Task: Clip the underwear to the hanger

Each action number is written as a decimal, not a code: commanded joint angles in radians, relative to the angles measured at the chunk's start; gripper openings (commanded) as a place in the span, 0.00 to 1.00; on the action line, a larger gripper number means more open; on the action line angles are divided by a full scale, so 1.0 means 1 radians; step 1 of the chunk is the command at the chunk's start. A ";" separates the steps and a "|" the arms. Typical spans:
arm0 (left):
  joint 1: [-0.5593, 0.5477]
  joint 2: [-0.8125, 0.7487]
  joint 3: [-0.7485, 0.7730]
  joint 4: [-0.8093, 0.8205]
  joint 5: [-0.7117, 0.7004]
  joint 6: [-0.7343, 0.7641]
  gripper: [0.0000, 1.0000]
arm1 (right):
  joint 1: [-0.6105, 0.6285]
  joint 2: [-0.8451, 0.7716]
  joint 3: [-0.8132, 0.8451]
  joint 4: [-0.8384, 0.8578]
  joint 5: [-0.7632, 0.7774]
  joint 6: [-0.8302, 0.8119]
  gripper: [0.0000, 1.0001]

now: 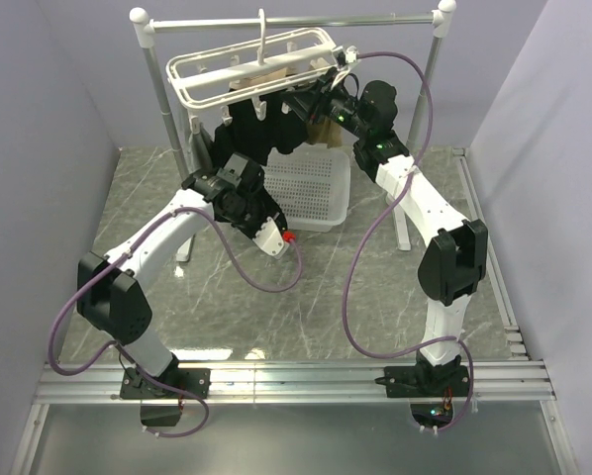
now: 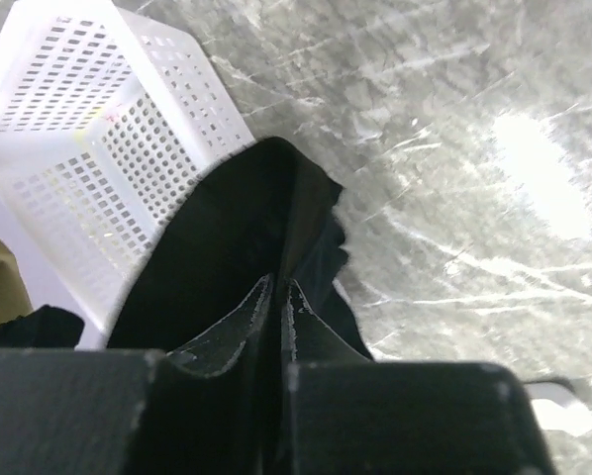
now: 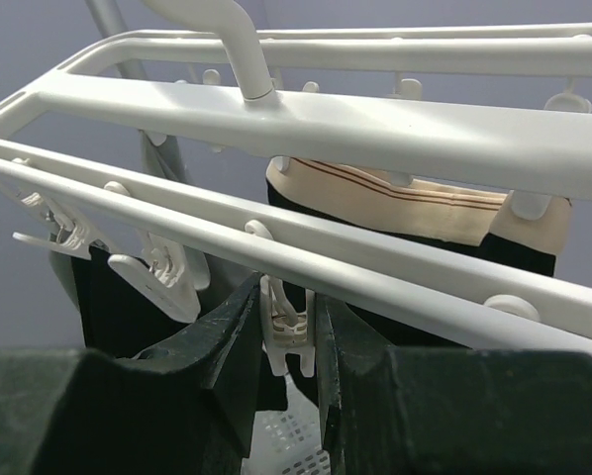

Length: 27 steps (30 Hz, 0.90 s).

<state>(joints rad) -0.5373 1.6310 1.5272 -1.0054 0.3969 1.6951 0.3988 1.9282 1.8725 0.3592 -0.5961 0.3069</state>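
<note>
The white hanger [image 1: 245,61] hangs by its hook from the rail; its bars [image 3: 395,124] and dangling clip pegs fill the right wrist view. The black underwear [image 1: 266,134] hangs below the hanger's front. My left gripper [image 1: 233,163] is shut on a fold of the underwear [image 2: 239,223], well below the hanger. My right gripper [image 1: 318,87] is up at the hanger's right end, and in the right wrist view [image 3: 290,327] its jaws are shut on the sides of one white clip peg [image 3: 288,319]. Black fabric [image 3: 118,307] hangs behind the neighbouring pegs.
A tan-beige garment [image 3: 405,203] hangs clipped on the hanger's far side. The white perforated basket [image 1: 314,188] sits on the marble table under the hanger; it also shows in the left wrist view [image 2: 78,129]. The grey rail stand [image 1: 162,89] with white knobs carries the hanger.
</note>
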 commanded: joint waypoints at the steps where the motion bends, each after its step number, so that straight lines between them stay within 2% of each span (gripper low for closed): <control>1: -0.019 -0.034 -0.002 0.050 -0.046 0.055 0.13 | -0.011 -0.035 -0.015 -0.012 -0.018 0.003 0.00; 3: -0.021 -0.037 -0.007 0.079 -0.047 0.072 0.16 | -0.011 -0.035 -0.015 -0.012 -0.019 0.001 0.00; 6: -0.023 -0.052 -0.024 0.119 -0.043 0.112 0.33 | -0.012 -0.035 -0.018 -0.011 -0.019 0.001 0.00; 7: -0.023 -0.063 -0.030 0.125 -0.043 0.127 0.42 | -0.012 -0.035 -0.018 -0.009 -0.019 0.003 0.00; 9: -0.021 -0.075 -0.048 0.145 -0.041 0.167 0.52 | -0.014 -0.034 -0.019 -0.005 -0.018 0.006 0.00; 13: -0.023 -0.086 -0.075 0.168 -0.039 0.213 0.64 | -0.014 -0.032 -0.019 0.004 -0.014 0.014 0.00; 21: -0.023 -0.056 -0.033 0.130 -0.056 0.287 0.74 | -0.015 -0.017 -0.009 0.020 -0.013 0.024 0.00; 27: -0.023 0.010 0.050 0.018 -0.095 0.348 0.75 | -0.015 -0.008 -0.004 0.029 -0.011 0.027 0.00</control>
<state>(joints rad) -0.5560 1.6043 1.5112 -0.9127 0.3222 1.9598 0.3943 1.9282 1.8717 0.3687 -0.5961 0.3252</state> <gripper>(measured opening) 0.748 0.307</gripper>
